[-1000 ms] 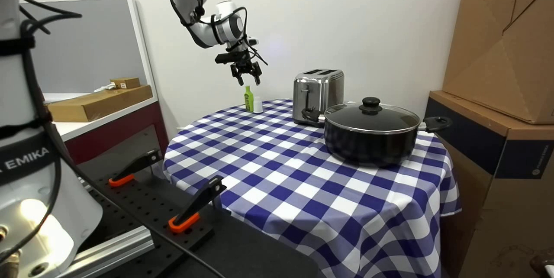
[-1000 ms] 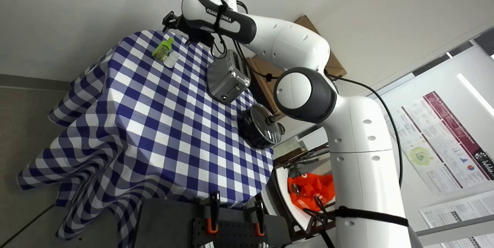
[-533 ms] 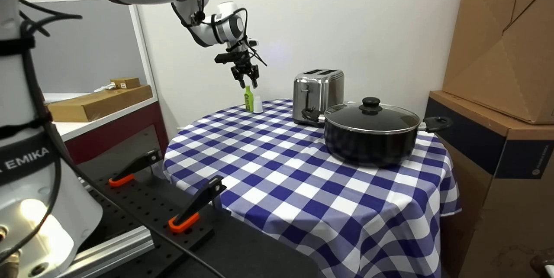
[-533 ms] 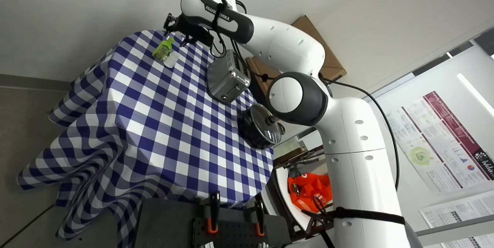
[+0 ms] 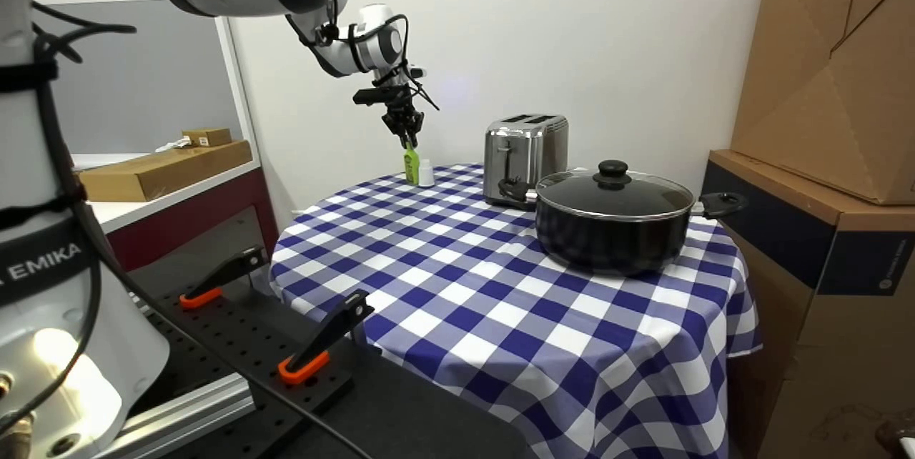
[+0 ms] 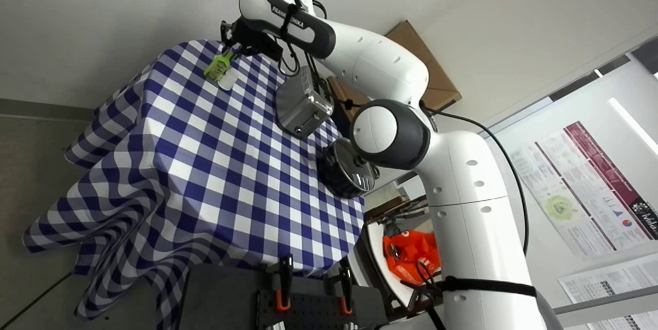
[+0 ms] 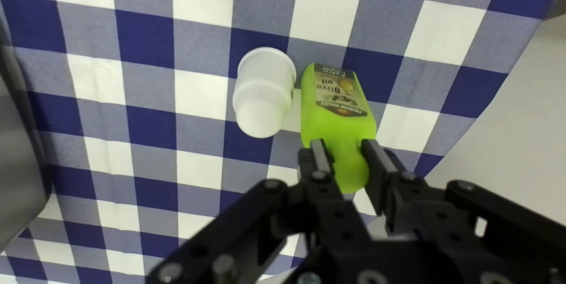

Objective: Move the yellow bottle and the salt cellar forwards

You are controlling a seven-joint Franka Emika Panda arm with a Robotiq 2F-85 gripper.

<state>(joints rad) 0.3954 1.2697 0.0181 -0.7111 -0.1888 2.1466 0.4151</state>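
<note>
Pinching the top of the yellow bottle (image 7: 338, 122), the gripper (image 7: 345, 149) stands over it.

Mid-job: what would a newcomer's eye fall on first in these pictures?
Probably the vivid yellow-green bottle, gripped near its top by the end effector in the wrist view, the white salt cellar close beside it. Then, in an exterior view, the boldly checked tablecloth and the big black pot at right, with the shiny toaster farther back.
</note>
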